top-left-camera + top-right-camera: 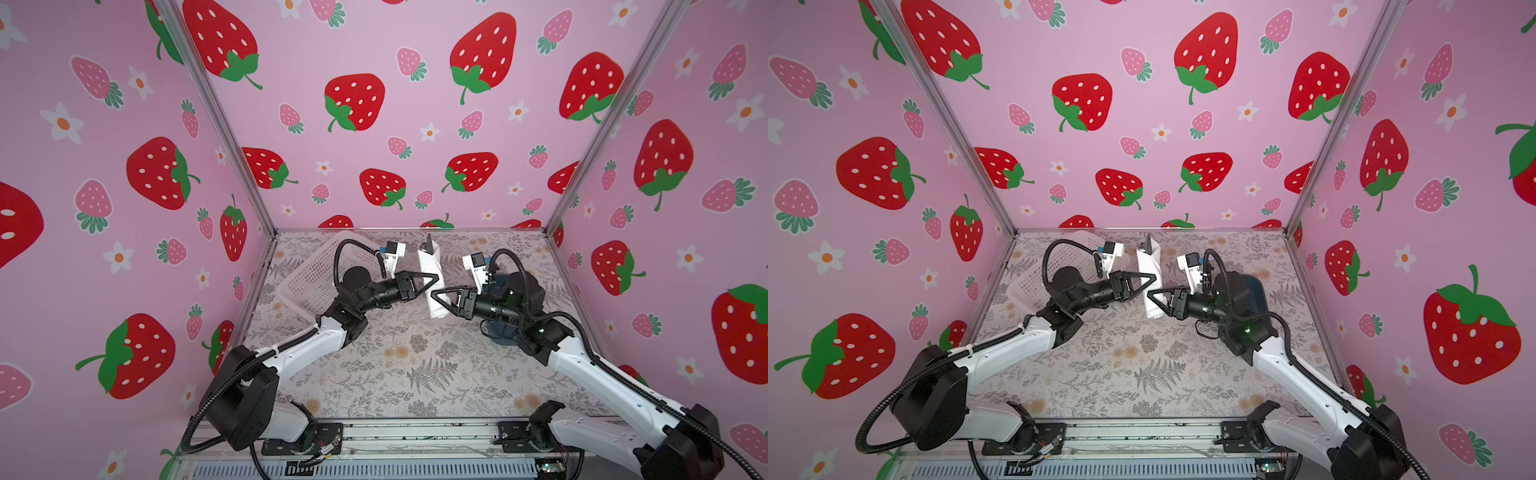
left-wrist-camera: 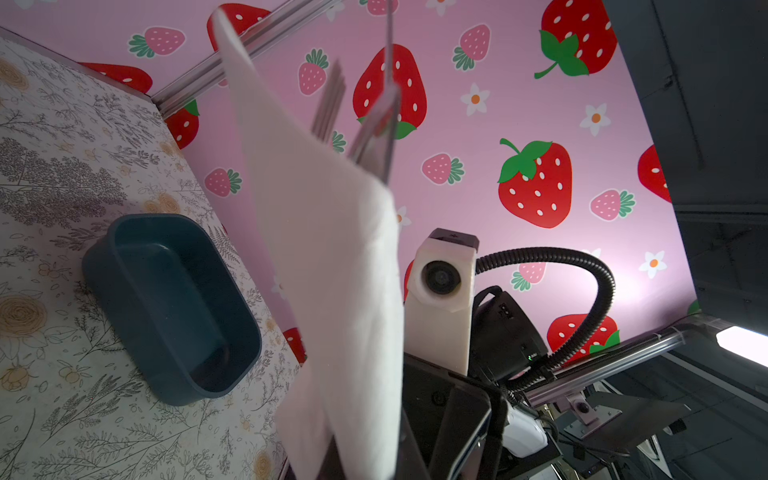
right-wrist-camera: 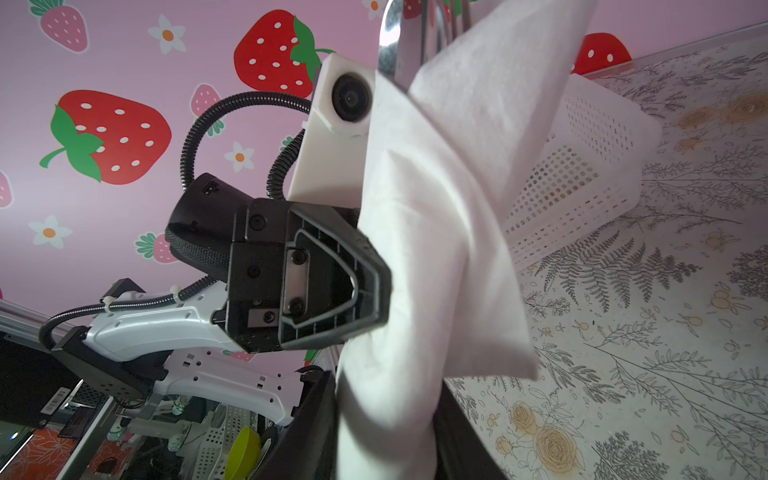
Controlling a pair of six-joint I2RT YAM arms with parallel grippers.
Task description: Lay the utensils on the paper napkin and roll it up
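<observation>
The paper napkin [image 1: 428, 266] [image 1: 1147, 266] is a white roll held upright above the table's far middle. The utensils [image 1: 429, 245] [image 1: 1148, 243] stick out of its top as slim shiny tips; the rest of them is hidden inside. My left gripper [image 1: 434, 277] [image 1: 1156, 277] is shut on the roll's middle from the left. Just below it, my right gripper [image 1: 436, 297] [image 1: 1152, 296] reaches, part open, around the roll's lower part from the right. In the wrist views the napkin [image 2: 332, 257] [image 3: 415, 249] runs up from between the jaws, with the utensils [image 2: 374, 124] [image 3: 411, 41] above. A loose flap hangs off the roll.
A white perforated basket [image 1: 316, 270] [image 1: 1034, 282] [image 3: 582, 166] stands at an angle at the back left, behind the left arm. A dark blue tub [image 2: 166, 307] [image 1: 498, 332] [image 1: 1254, 291] sits on the right, partly under the right arm. Pink strawberry walls close in three sides.
</observation>
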